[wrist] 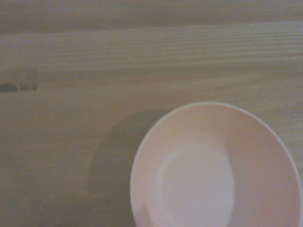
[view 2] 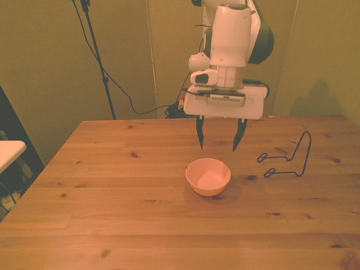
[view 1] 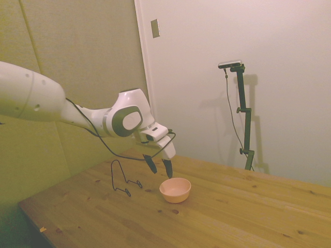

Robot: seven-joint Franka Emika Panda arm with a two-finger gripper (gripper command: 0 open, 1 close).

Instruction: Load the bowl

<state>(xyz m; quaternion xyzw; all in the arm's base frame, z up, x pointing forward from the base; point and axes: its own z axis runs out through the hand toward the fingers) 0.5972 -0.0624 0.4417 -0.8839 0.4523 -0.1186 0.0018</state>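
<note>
The small pale pink bowl (view 1: pixel 175 189) (view 2: pixel 208 176) (wrist: pixel 213 170) stands upright and empty on the wooden table (view 2: pixel 112 185). My gripper (view 1: pixel 159 169) (view 2: pixel 218 142) hangs open a little above the bowl's far rim, fingers pointing down, with nothing between them. The thin black wire rack (view 1: pixel 120 180) (view 2: pixel 288 158) stands on the table toward the front view's right, apart from the bowl and the gripper. The wrist view shows the bowl's inside close up, bare.
A black tripod stand (view 2: pixel 95 56) with a cable rises behind the table at the front view's left. The corner of a pale side table (view 2: pixel 8 151) shows at that view's left edge. A white door (view 1: pixel 232 77) fills the wall beyond the table.
</note>
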